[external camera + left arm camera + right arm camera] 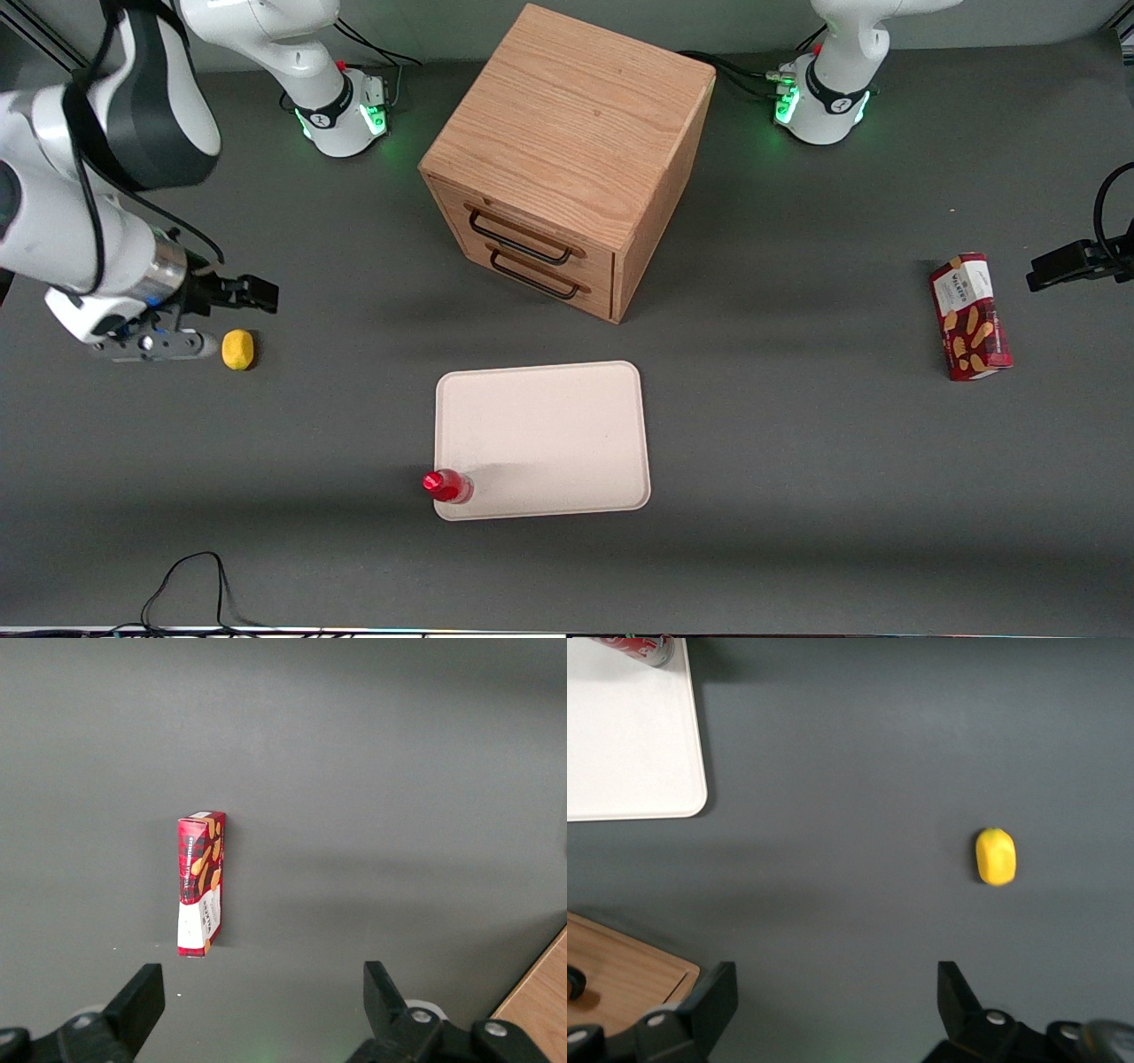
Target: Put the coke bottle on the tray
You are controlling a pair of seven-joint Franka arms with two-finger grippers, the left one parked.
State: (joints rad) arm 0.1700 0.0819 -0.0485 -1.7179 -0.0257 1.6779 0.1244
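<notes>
The coke bottle (447, 486), small, glossy red and red-capped, stands upright on the corner of the tray (549, 434) nearest the front camera, toward the working arm's end. The tray is a cream-white rectangle with a low rim, in front of the cabinet's drawers. In the right wrist view the coke bottle (633, 649) shows only partly, on the edge of the tray (629, 744). My right gripper (260, 295) hovers far off toward the working arm's end of the table, close to a yellow lemon. It is open (833, 1001) with nothing between its fingers.
A yellow lemon-like ball (237, 349) (996, 857) lies on the table beside the gripper. The oak two-drawer cabinet (567, 159) (620, 970) stands mid-table, farther from the camera than the tray. A red biscuit box (970, 316) (202, 882) lies toward the parked arm's end.
</notes>
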